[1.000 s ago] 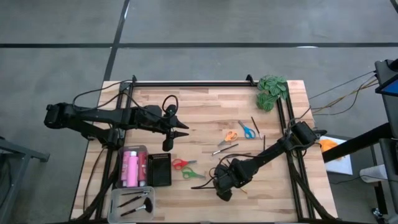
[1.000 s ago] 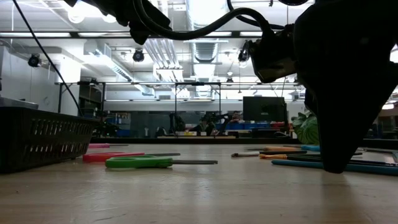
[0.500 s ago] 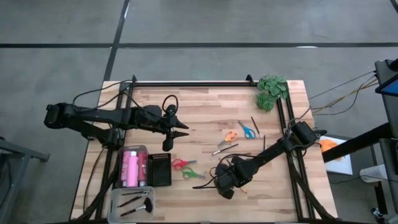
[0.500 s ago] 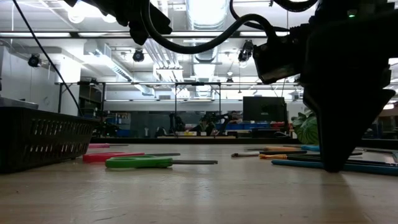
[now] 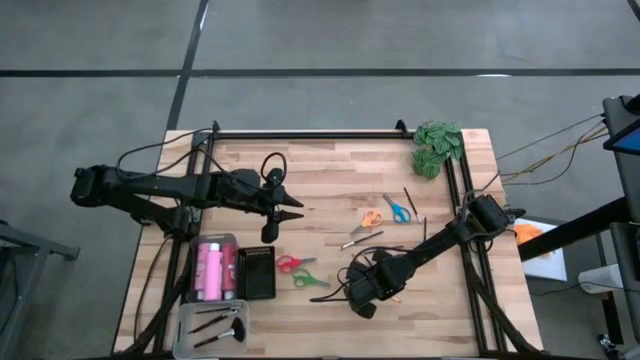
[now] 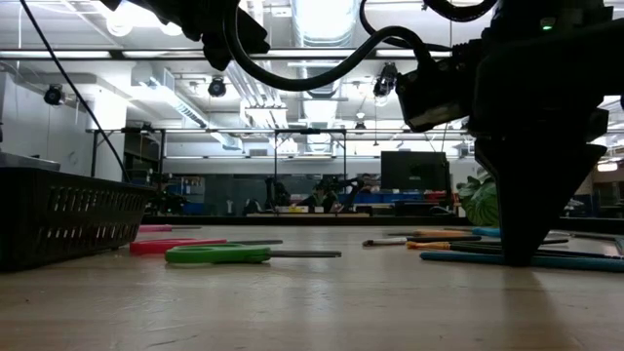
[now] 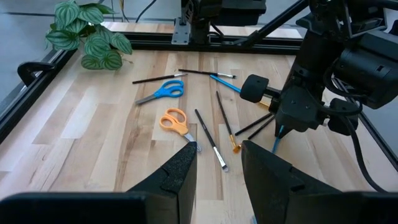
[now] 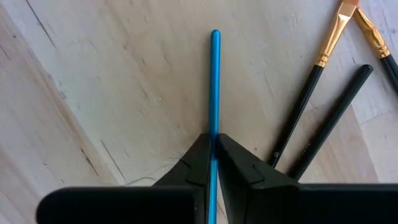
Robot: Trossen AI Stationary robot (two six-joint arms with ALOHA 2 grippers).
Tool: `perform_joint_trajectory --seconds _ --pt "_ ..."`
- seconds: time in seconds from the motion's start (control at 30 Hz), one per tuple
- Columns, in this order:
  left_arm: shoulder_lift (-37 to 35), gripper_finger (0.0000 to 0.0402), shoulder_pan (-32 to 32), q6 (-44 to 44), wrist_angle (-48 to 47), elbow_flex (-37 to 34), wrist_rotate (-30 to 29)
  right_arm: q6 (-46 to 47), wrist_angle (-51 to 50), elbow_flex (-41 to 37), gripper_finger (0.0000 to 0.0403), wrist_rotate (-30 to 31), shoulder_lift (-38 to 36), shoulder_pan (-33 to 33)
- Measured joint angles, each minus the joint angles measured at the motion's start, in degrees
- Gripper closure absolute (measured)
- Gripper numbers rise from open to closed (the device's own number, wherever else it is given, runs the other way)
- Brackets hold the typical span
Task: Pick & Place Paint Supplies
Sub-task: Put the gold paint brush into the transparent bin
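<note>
Right pincer [image 8: 213, 163] pinching blue brush [image 8: 214, 87] mid-handle at table 5 o'clock; light, stiff, slippery. Left pincer [image 7: 217, 163] spread, idle.

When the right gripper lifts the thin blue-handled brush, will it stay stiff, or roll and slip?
The blue-handled brush looks thin, straight and rigid, so it probably stays stiff. Its smooth round handle may slip or pivot between the right gripper's narrow fingertips. Lying flat on the table, it would likely roll if pushed.
</note>
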Motion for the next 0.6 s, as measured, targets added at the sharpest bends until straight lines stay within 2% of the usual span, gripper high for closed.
perform_joint_trajectory --seconds 0.3,0.6 --pt "0.0 0.0275 0.0 0.0 0.0 0.0 0.0 -1.1 -0.3 0.7 0.0388 1.6 -1.6 -0.1" --pt "0.0 0.0275 0.0 -0.1 -0.1 0.0 0.0 -2.1 -0.4 0.9 0.0388 6.7 -7.0 0.1"
